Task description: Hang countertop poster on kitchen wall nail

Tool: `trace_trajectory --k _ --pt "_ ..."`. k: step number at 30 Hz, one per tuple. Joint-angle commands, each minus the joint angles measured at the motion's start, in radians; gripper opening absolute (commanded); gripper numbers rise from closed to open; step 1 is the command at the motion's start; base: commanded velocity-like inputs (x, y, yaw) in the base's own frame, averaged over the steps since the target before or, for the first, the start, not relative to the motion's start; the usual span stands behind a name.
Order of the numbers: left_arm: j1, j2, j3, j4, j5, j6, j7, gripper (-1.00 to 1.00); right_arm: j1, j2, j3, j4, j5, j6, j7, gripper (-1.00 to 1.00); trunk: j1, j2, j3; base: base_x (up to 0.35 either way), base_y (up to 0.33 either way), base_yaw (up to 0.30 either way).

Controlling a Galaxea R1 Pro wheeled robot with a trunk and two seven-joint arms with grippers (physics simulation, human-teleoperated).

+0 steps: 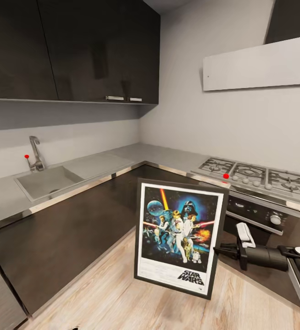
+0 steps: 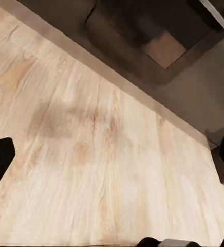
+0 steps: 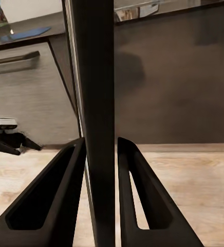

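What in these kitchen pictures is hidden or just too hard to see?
- Wall nail: no dark dot can be picked out on the pale grey wall in the head view; too small.
- Framed Star Wars poster: right wrist view shows it edge-on, picture side hidden.
- Right tool: head view hides one of its fingertips behind the poster's frame.
- Left tool: left wrist view crops it to dark tips at the edges.

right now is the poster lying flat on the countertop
No, the poster is held upright off the kitchen countertop, in front of the dark cabinets, with the right gripper clamped on its frame edge.
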Motion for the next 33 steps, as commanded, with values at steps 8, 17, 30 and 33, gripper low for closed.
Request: trace_trajectory --k 8,17,30,33 --pt "0.103 0.004 -0.005 0.001 0.176 -0.016 0.029 1.0 -0.001 0.0 -0.005 0.0 -0.001 0.014 0.005 -1.0 0.0 -0.001 -0.001 0.0 0.0 0.0" --pt "0.111 0.001 -0.006 0.001 0.243 -0.015 0.043 1.0 -0.001 0.0 -0.005 0.0 -0.002 0.016 0.004 -1.0 0.0 -0.001 -0.011 0.0 0.0 0.0" --pt "0.112 -0.002 -0.007 0.001 0.249 -0.01 0.059 1.0 -0.001 0.001 -0.004 0.0 -0.002 0.016 0.004 -1.0 0.0 -0.001 -0.032 0.0 0.0 0.0" --pt "0.112 -0.002 -0.007 0.001 0.249 -0.01 0.06 1.0 -0.001 0.001 -0.005 0.0 -0.002 0.016 0.003 -1.0 -0.008 0.013 -0.03 0.0 0.0 0.0"
